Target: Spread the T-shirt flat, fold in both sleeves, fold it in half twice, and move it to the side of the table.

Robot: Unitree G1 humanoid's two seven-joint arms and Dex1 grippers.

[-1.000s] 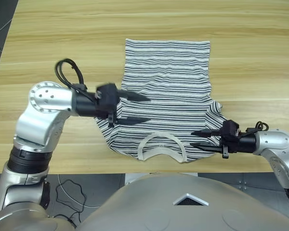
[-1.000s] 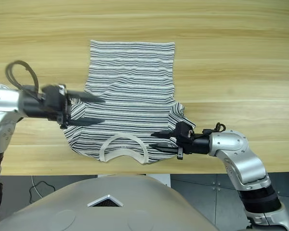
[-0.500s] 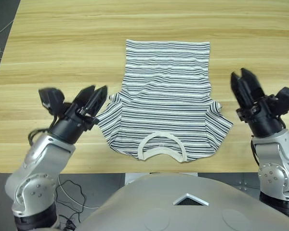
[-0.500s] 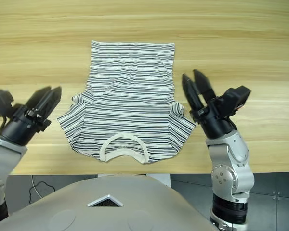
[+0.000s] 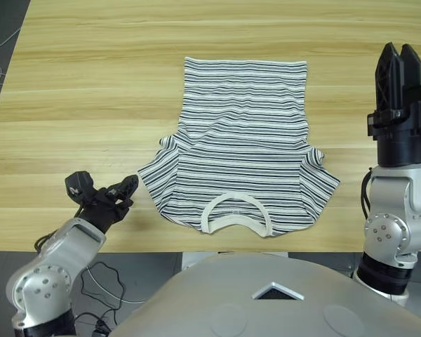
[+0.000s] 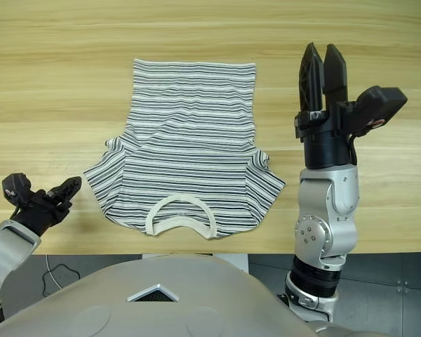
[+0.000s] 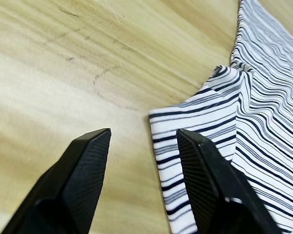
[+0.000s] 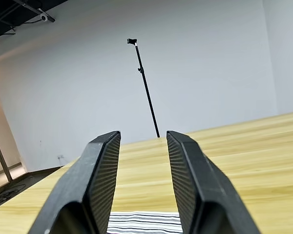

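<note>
From your head camera, the T-shirt (image 5: 242, 140) lies spread on the wooden table (image 5: 91, 84). Its collar (image 5: 236, 212) is toward the near edge, its hem (image 5: 244, 64) is at the far end, and both sleeves are out to the sides, with a few wrinkles across the chest. Your left gripper (image 5: 128, 191) sits low by the near edge, just beside the left sleeve (image 5: 156, 172) and not touching it, with its fingers apart. Your right gripper (image 5: 399, 50) is raised and pointing forward, well apart from the shirt on its right side, with a narrow gap between its fingers. In your left wrist view, the two dark ribbed fingers stand apart with bare wood between them, and the sleeve's striped corner lies just past the tip of one finger. In your right wrist view, the fingers are parted and hold nothing. A strip of the striped cloth shows low between them, and the tabletop runs toward a pale wall (image 8: 210, 58) where a thin black stand (image 8: 146, 87) rises.
</note>
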